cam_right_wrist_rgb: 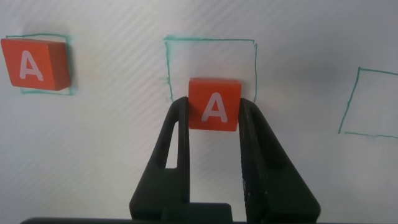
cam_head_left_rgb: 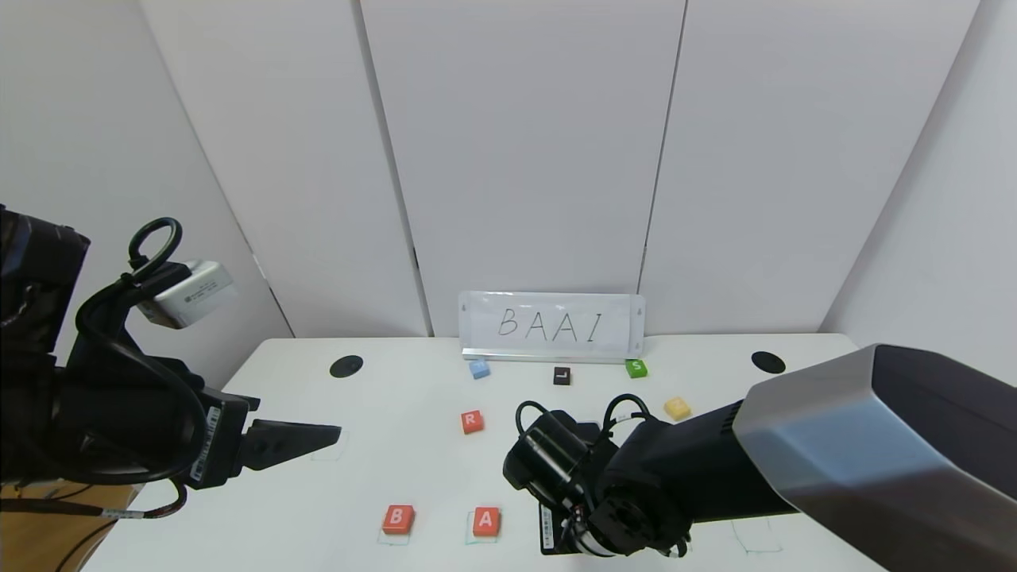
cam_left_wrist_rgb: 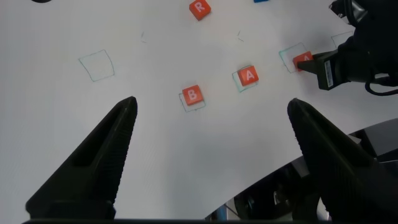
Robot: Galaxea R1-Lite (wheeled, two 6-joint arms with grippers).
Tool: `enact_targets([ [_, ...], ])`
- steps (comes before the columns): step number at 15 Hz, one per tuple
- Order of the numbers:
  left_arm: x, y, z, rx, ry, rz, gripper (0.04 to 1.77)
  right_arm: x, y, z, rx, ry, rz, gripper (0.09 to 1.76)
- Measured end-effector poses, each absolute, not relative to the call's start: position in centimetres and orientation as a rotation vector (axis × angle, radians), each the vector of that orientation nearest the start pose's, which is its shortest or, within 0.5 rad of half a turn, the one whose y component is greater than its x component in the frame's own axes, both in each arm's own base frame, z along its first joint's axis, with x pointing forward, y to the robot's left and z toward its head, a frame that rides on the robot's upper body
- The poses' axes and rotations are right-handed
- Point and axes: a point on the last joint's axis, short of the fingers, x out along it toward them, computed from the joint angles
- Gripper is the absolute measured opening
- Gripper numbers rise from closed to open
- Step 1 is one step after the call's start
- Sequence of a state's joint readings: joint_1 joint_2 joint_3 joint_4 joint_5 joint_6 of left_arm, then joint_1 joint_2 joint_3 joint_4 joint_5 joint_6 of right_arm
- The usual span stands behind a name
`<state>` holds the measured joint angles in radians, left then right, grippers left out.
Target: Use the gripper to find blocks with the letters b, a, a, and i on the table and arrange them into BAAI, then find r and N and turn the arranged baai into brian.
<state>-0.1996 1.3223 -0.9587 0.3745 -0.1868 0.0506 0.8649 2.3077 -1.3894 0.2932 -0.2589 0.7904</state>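
Note:
On the white table [cam_head_left_rgb: 318,500], the orange-red B block [cam_head_left_rgb: 398,519] and an A block [cam_head_left_rgb: 486,521] each sit in a green outline near the front edge. My right gripper [cam_right_wrist_rgb: 215,99] is shut on a second orange-red A block [cam_right_wrist_rgb: 214,111]. It holds that block just over the front edge of the green square [cam_right_wrist_rgb: 211,62] beside the first A. The r block [cam_head_left_rgb: 472,422] lies farther back, mid-table. My left gripper [cam_left_wrist_rgb: 211,106] hovers open and holds nothing, off to the left of the B. No I or N block is in view.
A BAAI sign [cam_head_left_rgb: 552,326] stands at the back edge. In front of it lie a blue block [cam_head_left_rgb: 479,369], a black L block [cam_head_left_rgb: 562,376], a green S block [cam_head_left_rgb: 636,368] and a yellow block [cam_head_left_rgb: 677,408]. Another green outline [cam_right_wrist_rgb: 367,102] beside the held A holds nothing.

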Motion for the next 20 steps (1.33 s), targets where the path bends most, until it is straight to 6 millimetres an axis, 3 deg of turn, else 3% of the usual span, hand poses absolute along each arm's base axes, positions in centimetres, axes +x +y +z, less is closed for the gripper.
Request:
enact_targets([
  [9,18.8,-4.2,23.0,0.054,0.734,-0.388,1.72,26.6,30.6,2.7,0.044,1.138,0.09,0.53],
  [15,18.8,-4.2,23.0,0.054,0.734,-0.388,1.72,26.8,30.5,2.8,0.058,1.136,0.085,1.12],
  [20,18.8,-4.3,22.9,0.055,0.736,-0.39,1.72,27.0,30.0,4.3,0.083,1.117,0.093,1.4],
])
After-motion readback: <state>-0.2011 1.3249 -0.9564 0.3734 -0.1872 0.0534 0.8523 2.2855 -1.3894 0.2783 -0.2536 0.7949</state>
